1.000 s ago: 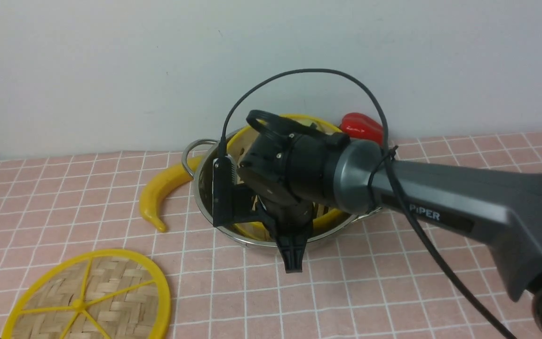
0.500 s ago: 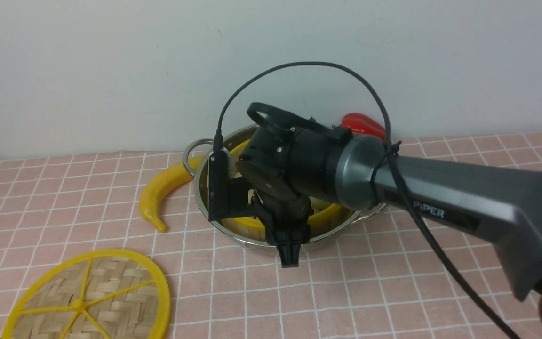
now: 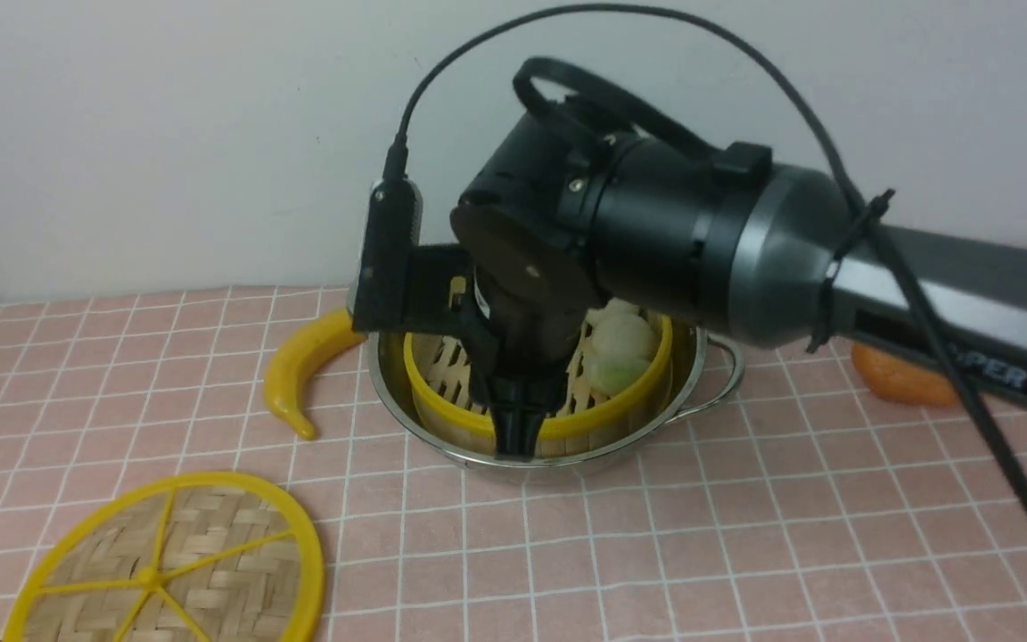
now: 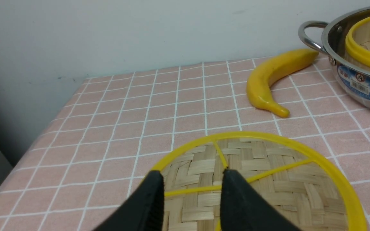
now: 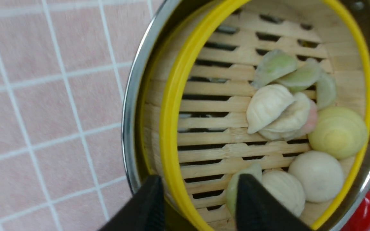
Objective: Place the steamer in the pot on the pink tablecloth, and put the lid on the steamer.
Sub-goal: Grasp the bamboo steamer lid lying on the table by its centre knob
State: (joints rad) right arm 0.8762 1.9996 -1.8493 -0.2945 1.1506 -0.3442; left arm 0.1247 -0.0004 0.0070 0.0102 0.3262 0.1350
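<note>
Right wrist view: right gripper [image 5: 198,179] parted astride the near yellow rim of the steamer [image 5: 223,128], already down inside the pot [image 5: 130,112]. Best lifted straight up, without dragging that rim.

Left wrist view: left gripper [image 4: 192,175] part open just above the lid [image 4: 268,192]. Best closed on a spoke near the hub.

Front view: on the pink tablecloth [image 3: 745,535], steamer level now, tilted a second ago; right arm higher.
</note>
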